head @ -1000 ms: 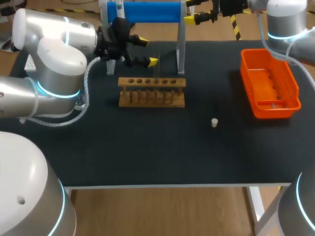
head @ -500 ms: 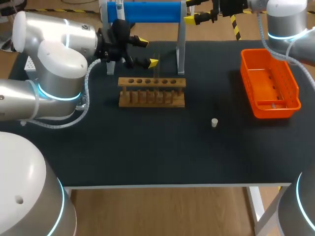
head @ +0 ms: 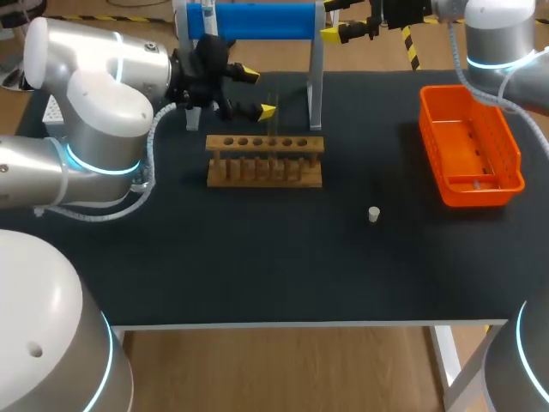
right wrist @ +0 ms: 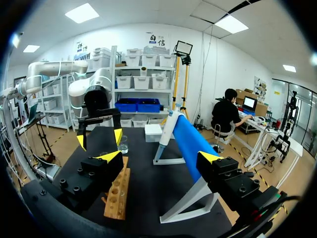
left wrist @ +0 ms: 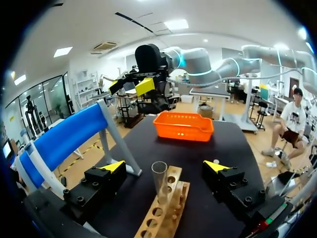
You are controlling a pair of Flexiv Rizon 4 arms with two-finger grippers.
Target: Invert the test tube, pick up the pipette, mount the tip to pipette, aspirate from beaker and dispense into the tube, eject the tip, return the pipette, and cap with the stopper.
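Note:
A clear test tube point(head: 273, 120) stands mouth up in the wooden rack point(head: 264, 162) at the back of the table. My left gripper point(head: 257, 91) is open just short of the tube. In the left wrist view the tube point(left wrist: 159, 179) stands between the spread fingertips point(left wrist: 114, 166) and touches neither. My right gripper point(head: 336, 19) hangs open and empty beyond the table's far edge, above the blue stand point(head: 250, 21). In its own view the right gripper point(right wrist: 159, 157) looks along the table at the rack point(right wrist: 117, 194). A small white stopper point(head: 374, 214) lies right of centre.
An orange basket point(head: 470, 146) sits at the right side of the table. The blue roll on its white frame point(right wrist: 190, 144) stands just behind the rack. A white perforated block point(head: 53, 108) shows behind my left arm.
My left arm has shifted only slightly while its gripper stays open just short of the tube. The right arm has not moved.

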